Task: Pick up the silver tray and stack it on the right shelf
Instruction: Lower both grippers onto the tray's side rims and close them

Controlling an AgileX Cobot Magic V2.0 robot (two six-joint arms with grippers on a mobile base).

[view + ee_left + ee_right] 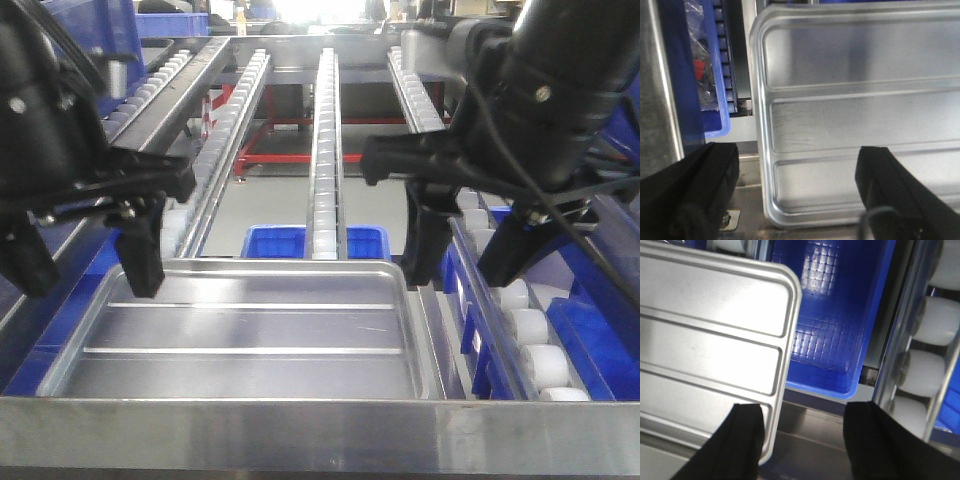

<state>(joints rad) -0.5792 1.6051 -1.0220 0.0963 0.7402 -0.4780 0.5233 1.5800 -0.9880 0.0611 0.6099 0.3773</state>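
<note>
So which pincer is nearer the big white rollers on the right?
Right. The right pincer hangs beside those rollers; the left pincer is across the silver tray.

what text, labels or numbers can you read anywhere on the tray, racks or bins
No readable text in any view.
The silver tray shows bare metal, no stamp.
The blue bin shows only a moulded grid.
The clear bag holds something red, too blurred to read.

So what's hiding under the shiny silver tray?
A blue crate pokes out, lower down, from beneath the right edge of the silver tray. How far it runs underneath, and what the tray actually rests on, is covered by the tray itself.
</note>
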